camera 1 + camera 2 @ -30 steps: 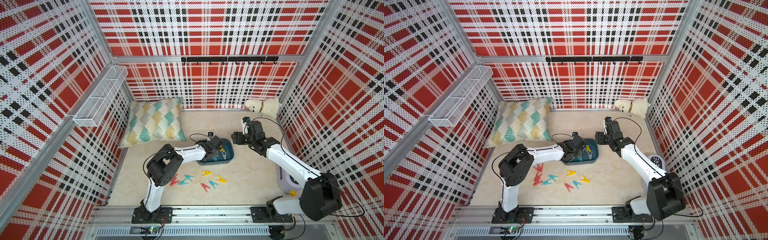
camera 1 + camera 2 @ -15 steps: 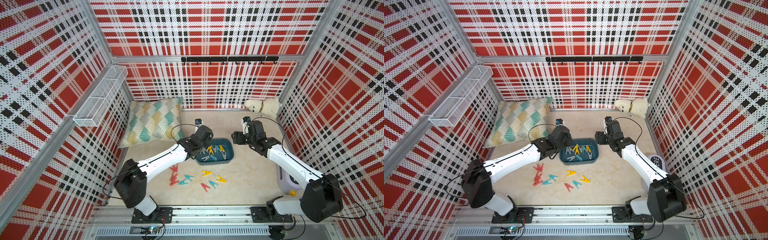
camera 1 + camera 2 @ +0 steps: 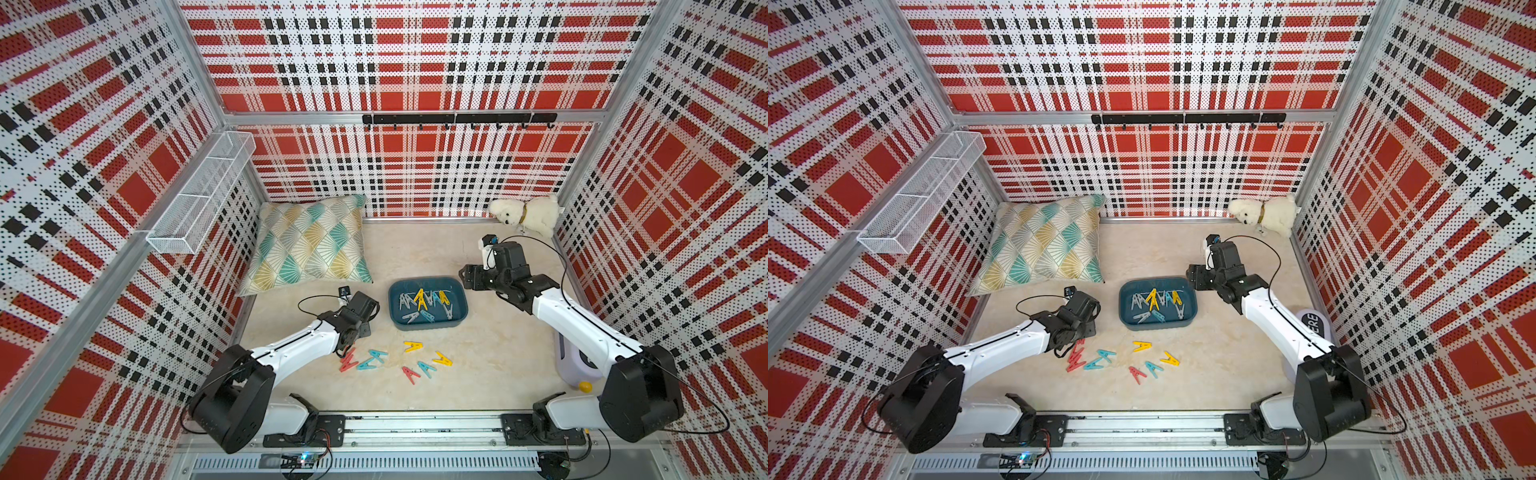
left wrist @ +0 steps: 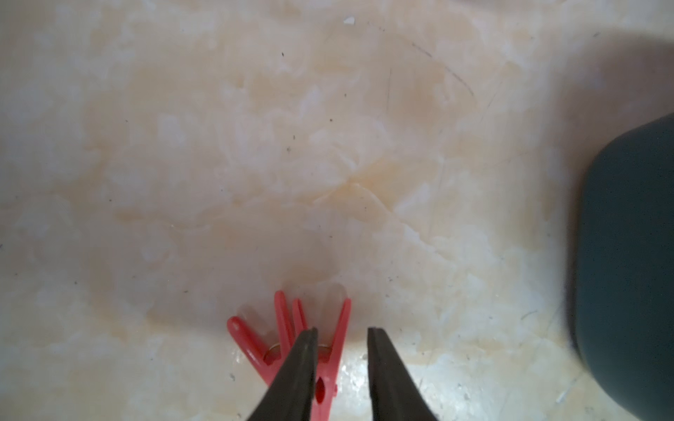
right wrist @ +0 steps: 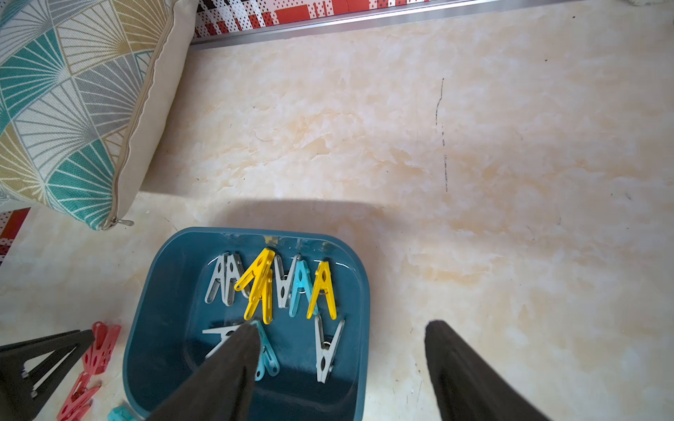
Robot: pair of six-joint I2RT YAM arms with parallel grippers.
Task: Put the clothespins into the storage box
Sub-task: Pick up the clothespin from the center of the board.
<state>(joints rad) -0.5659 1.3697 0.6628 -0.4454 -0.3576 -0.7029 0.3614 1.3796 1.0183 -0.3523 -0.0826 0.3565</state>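
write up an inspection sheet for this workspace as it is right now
surface: marble-look tabletop, no spills seen
job's things: storage box holds grey, yellow and teal clothespins; loose clothespins lie on the table nearer the arm bases
clutter: pillow, plush dog, white container partly hidden by the right arm
grippers: left gripper open, low over red clothespins, gripping none; right gripper open wide, empty, at the box's corner
cables: wrist cables loop clear of the pins
surroundings: plaid perforated walls, wire basket, hook rail
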